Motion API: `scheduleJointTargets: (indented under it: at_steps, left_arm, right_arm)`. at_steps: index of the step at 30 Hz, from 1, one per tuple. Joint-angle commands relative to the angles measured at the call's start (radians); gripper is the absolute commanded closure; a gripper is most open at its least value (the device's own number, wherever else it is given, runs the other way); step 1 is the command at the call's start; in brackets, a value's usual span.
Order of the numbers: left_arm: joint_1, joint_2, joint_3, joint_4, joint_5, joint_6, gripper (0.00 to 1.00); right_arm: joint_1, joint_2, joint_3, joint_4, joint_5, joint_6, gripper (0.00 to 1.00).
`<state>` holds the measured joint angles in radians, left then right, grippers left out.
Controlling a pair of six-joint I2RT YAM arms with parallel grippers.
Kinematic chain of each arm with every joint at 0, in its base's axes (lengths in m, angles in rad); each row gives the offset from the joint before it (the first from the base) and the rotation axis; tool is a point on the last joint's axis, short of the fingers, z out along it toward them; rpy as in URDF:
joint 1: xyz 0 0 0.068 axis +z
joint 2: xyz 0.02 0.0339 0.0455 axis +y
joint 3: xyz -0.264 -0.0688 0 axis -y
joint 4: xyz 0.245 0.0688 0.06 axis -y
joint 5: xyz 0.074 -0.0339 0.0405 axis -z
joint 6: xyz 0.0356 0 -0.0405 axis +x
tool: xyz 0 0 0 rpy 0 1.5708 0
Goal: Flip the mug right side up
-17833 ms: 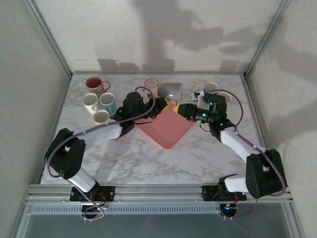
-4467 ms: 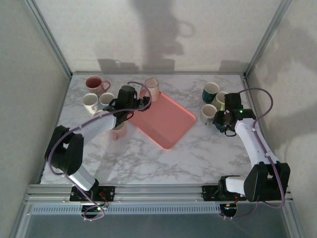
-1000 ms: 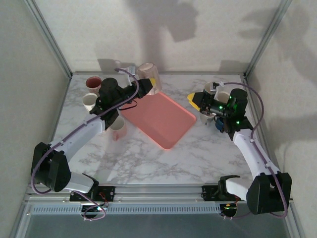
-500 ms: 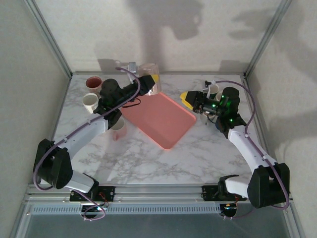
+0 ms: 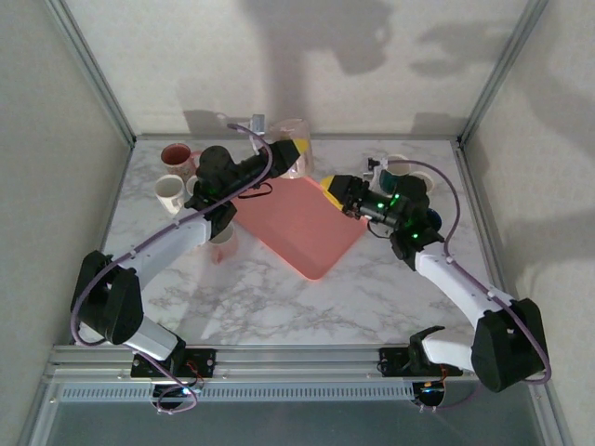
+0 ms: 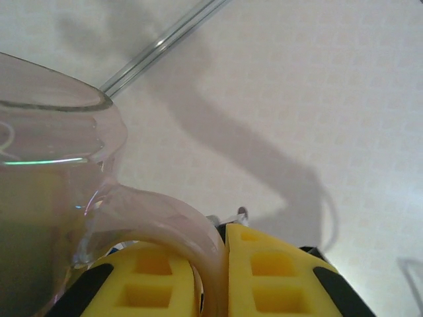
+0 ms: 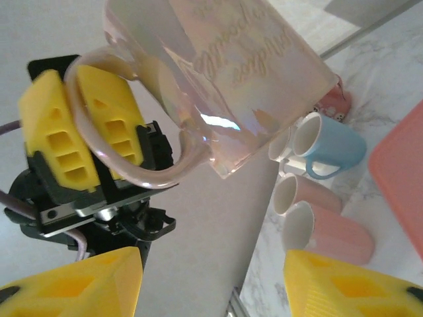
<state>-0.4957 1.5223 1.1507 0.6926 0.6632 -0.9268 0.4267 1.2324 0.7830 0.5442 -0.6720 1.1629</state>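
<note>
A pale pink iridescent mug (image 5: 289,163) hangs tilted in the air over the far corner of the pink tray (image 5: 307,237). My left gripper (image 5: 300,148) is shut on the mug's handle (image 6: 168,221), its yellow pads (image 6: 277,277) pinching the loop from both sides. In the right wrist view the mug (image 7: 231,59) fills the top, with the handle (image 7: 135,168) and left gripper (image 7: 82,135) at left. My right gripper (image 5: 328,189) stands open just right of the mug, facing it, with nothing between its fingers (image 7: 73,284).
Upright mugs stand at the far left: red (image 5: 175,155), white (image 5: 169,189), and a pink one (image 5: 220,232) by the tray. More mugs (image 5: 397,168) cluster at the far right. A blue mug (image 7: 330,142) and pink mugs (image 7: 317,218) show past my right fingers.
My left arm has carried the mug a little rightward over the tray's far corner. My right gripper has swung left from the right-hand mugs toward the held mug, staying open.
</note>
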Motion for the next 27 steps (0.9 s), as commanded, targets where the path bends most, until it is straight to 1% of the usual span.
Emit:
scheduleJointTargets:
  at_steps: [1,6,12,17,27]
  left_arm:
    - [-0.014,-0.013,0.082,0.188,0.021,-0.006,1.00]
    - [-0.034,-0.020,0.083,0.206,-0.016,-0.039,1.00]
    - [-0.047,-0.024,0.078,0.223,-0.055,-0.097,1.00]
    - [-0.047,-0.033,0.068,0.230,-0.065,-0.120,1.00]
    - [-0.052,-0.042,-0.002,0.359,-0.109,-0.241,1.00]
  right_arm:
    - [0.045,0.033,-0.027,0.206,0.133,0.093,0.40]
    - [0.081,0.108,-0.057,0.422,0.229,0.165,0.42]
    - [0.103,0.194,-0.041,0.599,0.271,0.216,0.48]
    - [0.113,0.200,-0.040,0.644,0.313,0.218,0.50]
    - [0.113,0.233,-0.011,0.755,0.386,0.264,0.56]
